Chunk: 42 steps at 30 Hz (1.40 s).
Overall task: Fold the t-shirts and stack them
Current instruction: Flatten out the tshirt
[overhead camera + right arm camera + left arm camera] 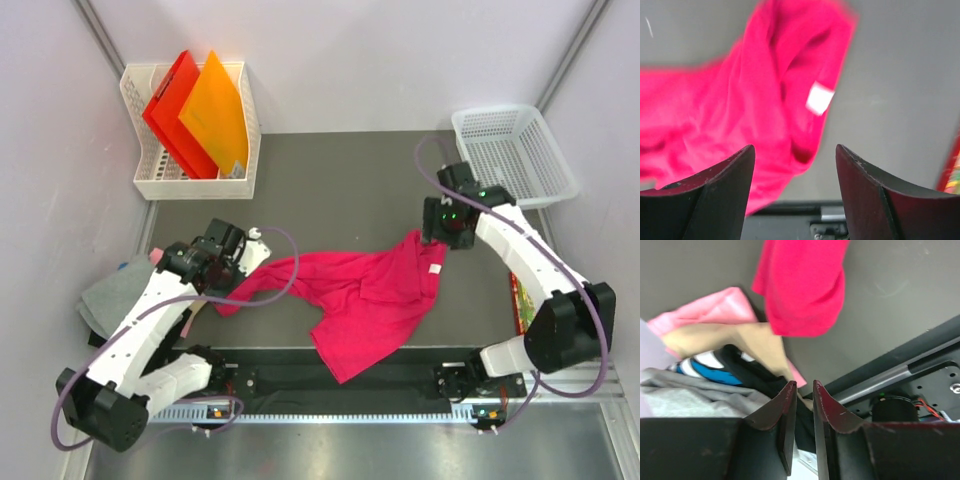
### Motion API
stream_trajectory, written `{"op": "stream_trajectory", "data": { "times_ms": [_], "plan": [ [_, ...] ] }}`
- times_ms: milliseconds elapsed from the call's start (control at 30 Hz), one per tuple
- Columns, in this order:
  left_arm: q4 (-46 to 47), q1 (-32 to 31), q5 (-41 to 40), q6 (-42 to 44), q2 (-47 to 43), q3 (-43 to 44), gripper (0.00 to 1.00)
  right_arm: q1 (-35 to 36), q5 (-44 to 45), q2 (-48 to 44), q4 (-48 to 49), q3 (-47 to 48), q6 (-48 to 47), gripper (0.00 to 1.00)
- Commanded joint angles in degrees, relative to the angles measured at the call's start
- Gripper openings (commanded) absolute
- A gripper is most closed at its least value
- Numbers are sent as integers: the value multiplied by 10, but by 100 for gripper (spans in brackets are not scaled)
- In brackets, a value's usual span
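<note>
The magenta-pink t-shirt (365, 295) lies crumpled and unfolded on the dark mat in the middle. My left gripper (215, 258) hovers at the shirt's left sleeve (800, 285). Its jaws (804, 384) are nearly together with nothing between them, and the sleeve lies beyond the tips. My right gripper (440, 232) is open (795, 147) and empty above the shirt's collar end, where a white tag (819, 97) shows. The folded shirts are piled at the left table edge: grey (115, 295), and in the left wrist view pale pink (715, 310), tan (745, 340), blue (705, 371) and grey (695, 397).
A white rack (190, 185) holding red (175, 105) and orange folders (215, 115) stands at the back left. A white basket (515, 150) stands at the back right. A red-edged book (519, 300) lies at the right edge. A black rail (340, 378) runs along the front.
</note>
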Motion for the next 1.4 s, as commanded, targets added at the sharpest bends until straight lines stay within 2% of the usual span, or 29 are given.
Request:
{"op": "stream_trajectory", "data": {
  "times_ms": [0, 33, 133, 400, 667, 900, 933, 1067, 1133, 1233, 1267, 1333, 1367],
  "plan": [
    [-6, 2, 26, -27, 10, -10, 26, 62, -68, -17, 32, -113, 49, 65],
    [-5, 3, 29, -29, 11, -11, 32, 71, -86, -14, 41, -128, 61, 65],
    [6, 2, 29, -29, 19, -12, 38, 91, -91, 5, 65, -165, 73, 64],
    [54, 2, -8, -22, 27, -48, 39, 93, -94, 20, 95, -188, 76, 53],
    [106, 3, -40, -16, 33, -118, 42, 94, -101, 32, 110, -194, 81, 32],
    [180, 9, -70, -15, 51, -155, 47, 94, -109, 33, 119, -206, 84, 7],
    [187, 11, -71, -15, 68, -153, 51, 93, -114, 32, 120, -208, 83, 7],
    [221, 29, -58, -25, 122, -137, 55, 94, -116, 25, 120, -211, 85, 6],
    [234, 34, -41, -32, 158, -126, 56, 94, -117, 22, 118, -211, 85, 3],
    [242, 37, -21, -38, 201, -112, 42, 94, -117, 17, 114, -210, 85, 0],
    [244, 38, -17, -40, 209, -109, 33, 94, -117, 15, 114, -207, 86, 0],
    [243, 42, -7, -42, 225, -97, 8, 94, -117, 9, 110, -205, 86, 0],
    [240, 44, -8, -43, 227, -91, 0, 95, -116, 6, 107, -200, 88, 0]
  ]
}}
